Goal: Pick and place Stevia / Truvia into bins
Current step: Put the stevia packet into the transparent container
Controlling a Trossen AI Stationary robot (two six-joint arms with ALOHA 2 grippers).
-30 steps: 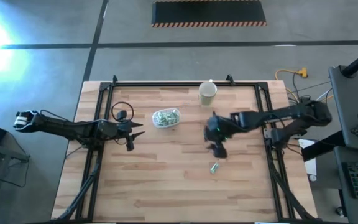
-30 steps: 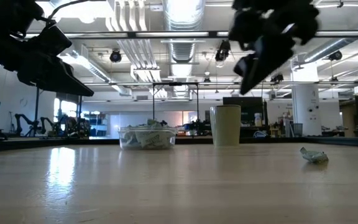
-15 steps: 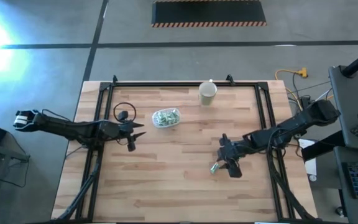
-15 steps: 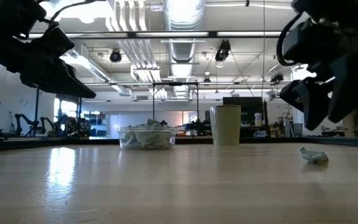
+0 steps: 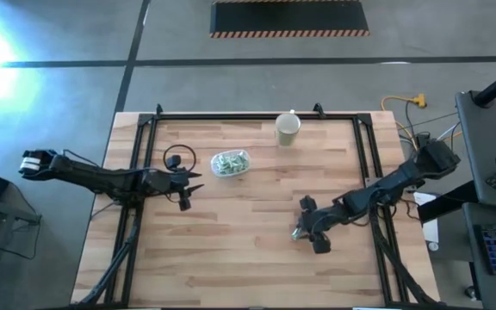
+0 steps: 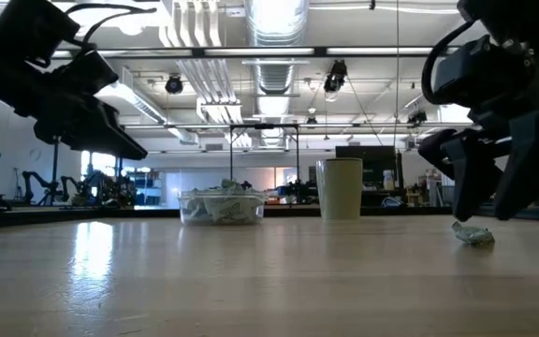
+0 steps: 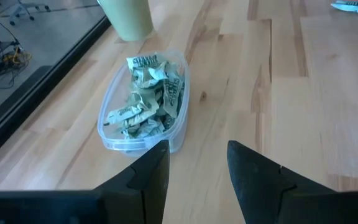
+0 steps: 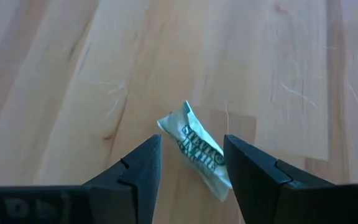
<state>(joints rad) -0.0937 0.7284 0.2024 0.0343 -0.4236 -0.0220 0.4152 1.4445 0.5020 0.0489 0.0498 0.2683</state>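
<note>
One loose pale green and white Stevia sachet (image 8: 197, 152) lies flat on the wooden table, right of the middle (image 5: 297, 232). My right gripper (image 8: 191, 167) hangs open just over it, slanting down, one finger on either side; I see no touch (image 6: 487, 213). The bin (image 5: 230, 163), a clear shallow tub, stands on the table's far half with several crumpled sachets (image 7: 151, 93) in it. My left gripper (image 5: 189, 186) waits open to the bin's left, above the table, pointing toward it (image 7: 194, 168).
A beige cup (image 5: 288, 129) stands upright by the far edge, right of the bin (image 6: 340, 187). A black frame (image 5: 136, 172) runs along the table's left, far and right sides. Bare wood lies between the bin and the loose sachet.
My right gripper has swung from over the table's middle toward the near edge and come down over the loose sachet, staying open. The sachet and the bin have not moved.
</note>
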